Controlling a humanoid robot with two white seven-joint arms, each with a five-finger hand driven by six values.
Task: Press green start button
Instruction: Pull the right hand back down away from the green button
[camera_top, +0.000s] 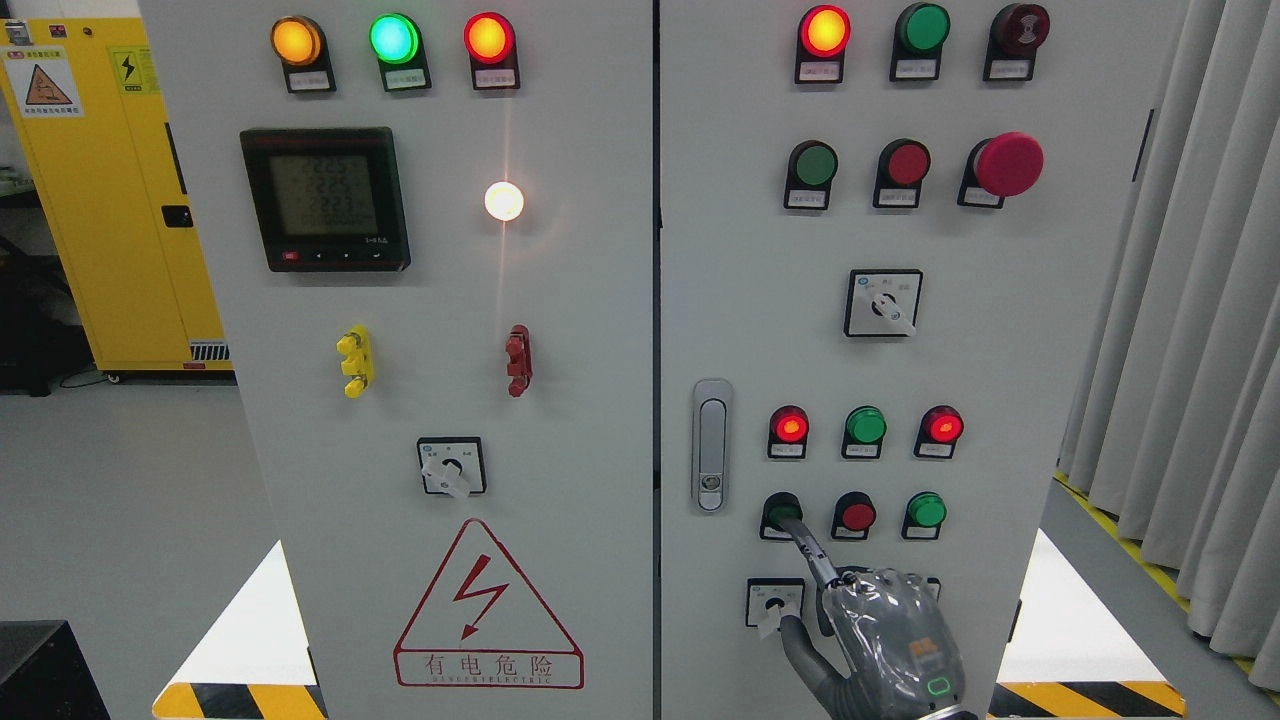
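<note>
Head view, and the action sits low on the right door of the grey control cabinet (1040, 330). The right hand (895, 640), sheathed in a clear cover, rises from the bottom edge right of centre. Its index finger (812, 555) is stretched up and to the left, tip resting on the green start button (781, 511), the leftmost of the bottom row of three. The other fingers are curled back against the palm, grasping nothing; the thumb (800, 650) juts up-left.

Tight quarters around that button: the red push button (857, 516) sits just beside it on the right, with another green button (926, 510) further along. Directly below, a small rotary selector switch (774, 603) lies just left of the knuckles, close to the thumb. To the left, the grey door latch (711, 445) stands upright near the door's edge, and past it runs the dark seam between the two doors.

Above the pressed button, a row of lamps: a lit red lamp (789, 426), a green one, another lit red. Open panel face lies between that row and a larger selector switch (883, 303) higher up.

Far right, grey curtains (1190, 330) hang clear of the cabinet. Upper left, a yellow cabinet (100, 200) stands well apart.
</note>
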